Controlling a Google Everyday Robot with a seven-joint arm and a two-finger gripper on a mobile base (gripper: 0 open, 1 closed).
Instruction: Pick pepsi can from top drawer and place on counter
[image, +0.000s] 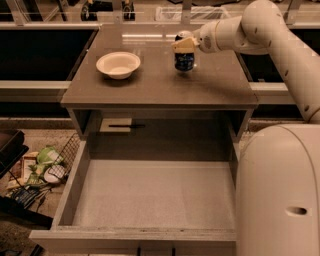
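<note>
The pepsi can (184, 61) is dark blue with pale markings and stands upright about halfway back on the counter (150, 85), right of centre. My gripper (183, 44) is at the can's top, at the end of the white arm (250, 30) that reaches in from the right. Whether the can rests on the counter or hangs just above it I cannot tell. The top drawer (150, 192) is pulled out below the counter, its pale grey floor bare.
A white bowl (118, 65) sits on the counter's left side. My white base (280, 195) fills the lower right, beside the drawer's right wall. A wire basket with packets (42, 167) lies on the floor at the left. Dark recesses flank the counter.
</note>
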